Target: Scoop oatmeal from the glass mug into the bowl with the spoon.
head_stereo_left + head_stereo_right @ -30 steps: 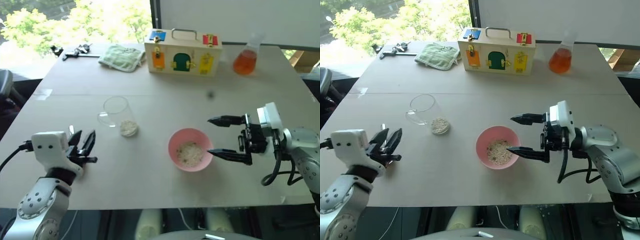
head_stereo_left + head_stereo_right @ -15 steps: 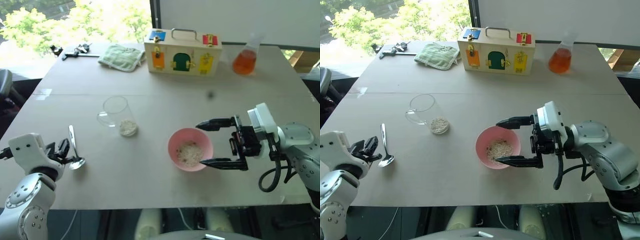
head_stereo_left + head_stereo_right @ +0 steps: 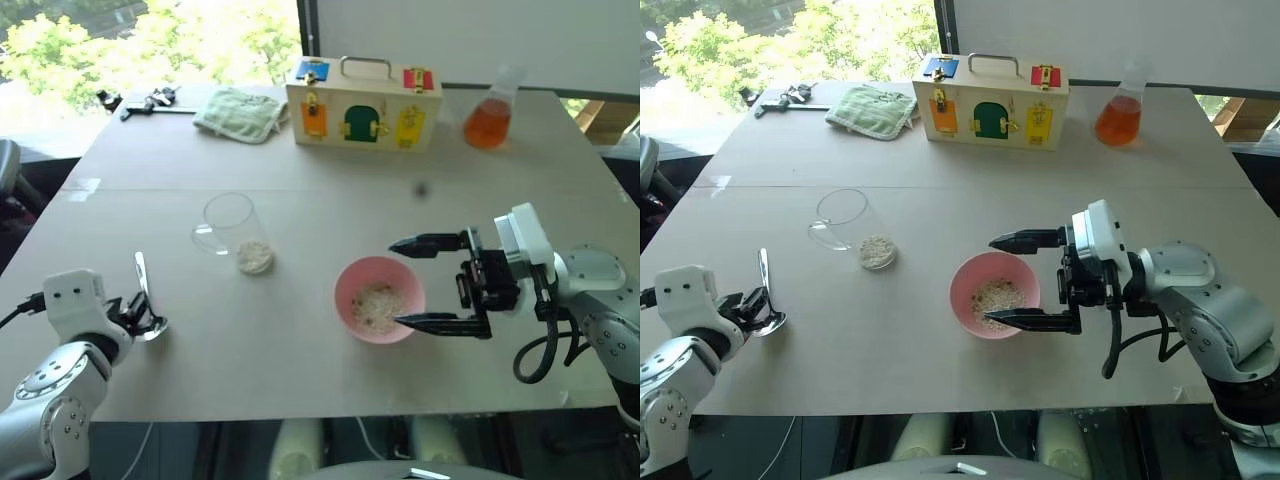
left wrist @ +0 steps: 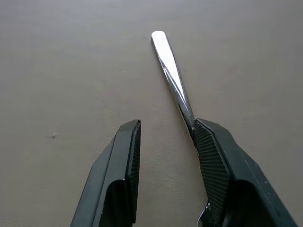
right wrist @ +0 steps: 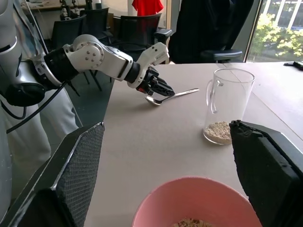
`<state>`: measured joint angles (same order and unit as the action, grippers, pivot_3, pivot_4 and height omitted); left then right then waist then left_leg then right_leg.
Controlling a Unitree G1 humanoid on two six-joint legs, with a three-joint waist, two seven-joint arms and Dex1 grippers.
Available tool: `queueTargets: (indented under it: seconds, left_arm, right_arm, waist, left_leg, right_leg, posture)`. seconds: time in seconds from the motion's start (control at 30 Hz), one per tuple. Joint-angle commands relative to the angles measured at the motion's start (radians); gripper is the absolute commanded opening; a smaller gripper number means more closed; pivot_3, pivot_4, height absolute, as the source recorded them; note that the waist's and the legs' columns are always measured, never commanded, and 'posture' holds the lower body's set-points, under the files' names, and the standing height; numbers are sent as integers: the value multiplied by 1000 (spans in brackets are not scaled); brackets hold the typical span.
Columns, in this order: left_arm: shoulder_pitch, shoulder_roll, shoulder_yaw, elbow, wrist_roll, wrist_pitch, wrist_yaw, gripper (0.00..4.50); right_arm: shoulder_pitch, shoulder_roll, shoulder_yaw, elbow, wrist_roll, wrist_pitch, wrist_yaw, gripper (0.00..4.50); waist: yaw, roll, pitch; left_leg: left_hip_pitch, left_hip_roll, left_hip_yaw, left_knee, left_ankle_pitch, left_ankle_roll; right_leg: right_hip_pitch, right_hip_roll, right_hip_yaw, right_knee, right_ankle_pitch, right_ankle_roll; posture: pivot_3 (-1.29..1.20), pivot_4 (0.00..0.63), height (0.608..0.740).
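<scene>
The spoon (image 3: 146, 297) lies flat on the table at the left, its handle pointing away from me. My left gripper (image 3: 134, 310) sits low at the spoon's round end, open; in the left wrist view the spoon (image 4: 171, 78) runs along one fingertip (image 4: 208, 142) and not between the jaws. The glass mug (image 3: 231, 227) stands upright with a little oatmeal (image 3: 254, 257) at its bottom. The pink bowl (image 3: 352, 283) holds more flakes. My right gripper (image 3: 395, 283) is wide open, with one finger on either side of the bowl's right edge.
A wooden box (image 3: 363, 103) with coloured doors, a flask of orange liquid (image 3: 488, 122), a green cloth (image 3: 238, 112) and a black tool (image 3: 150, 102) stand along the far edge. Chairs (image 5: 85, 28) stand past the table's left side.
My left gripper moved left and down, uncovering the spoon, and now rests at its round end. My right gripper shifted left to the bowl, so its fingers now flank the rim.
</scene>
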<state>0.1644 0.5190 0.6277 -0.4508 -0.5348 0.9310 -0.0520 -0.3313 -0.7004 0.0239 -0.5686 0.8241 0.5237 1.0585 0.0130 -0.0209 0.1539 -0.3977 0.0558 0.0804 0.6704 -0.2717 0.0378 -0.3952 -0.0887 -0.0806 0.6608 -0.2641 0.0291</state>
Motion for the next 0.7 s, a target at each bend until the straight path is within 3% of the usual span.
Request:
queueTargets:
  seconds: [0.03, 0.1, 0.2, 0.27, 0.5, 0.7]
  left_arm:
    - [9, -22, 9, -12, 0, 41, 10, 1848]
    - [26, -17, -16, -9, 21, 51, 1, 1848]
    - [38, -16, -43, -15, 31, 64, -11, 986]
    - [39, -19, -54, -20, 39, 72, -9, 68]
    - [71, -85, 21, -16, 68, 44, 31, 25]
    - [82, -207, 131, -11, 17, -262, -51, 25]
  right_arm:
    - [-11, -1, -22, -30, 23, 0, -3, 4290]
    - [-13, -1, -22, -29, 26, 2, -4, 4290]
    - [-11, -2, -22, -30, 28, 3, -4, 4290]
    - [-10, -2, -20, -30, 28, 3, -4, 4290]
    - [-8, -1, -20, -28, 28, 3, 4, 4290]
    - [-7, 3, -13, -18, 17, -5, 13, 4290]
  waist:
    - [0, 0, 0]
    - [0, 0, 0]
    - [-1, 1, 0]
    - [-1, 2, -1]
    - [-7, 5, -2]
    - [-18, 4, -2]
  left_leg:
    - [0, 0, 0, 0, 0, 0]
    - [0, 0, 0, 0, -1, 1]
    - [0, 0, 0, 0, -1, 2]
    - [0, 0, 0, 0, -1, 2]
    - [2, 0, 1, -1, -2, 4]
    - [1, 1, 2, -1, -2, 4]
  right_leg:
    - [0, 0, 0, 0, 0, 0]
    - [0, -1, 2, 0, 0, 0]
    - [0, -1, 3, 0, 0, 0]
    - [0, -1, 3, 0, 0, 0]
    - [0, -1, 5, 0, 0, 0]
    - [-1, -5, 5, 0, 0, 0]
  posture:
    - [0, 150, 740]
    - [0, 150, 740]
    - [0, 150, 740]
    - [0, 150, 740]
    - [0, 150, 740]
    - [0, 150, 740]
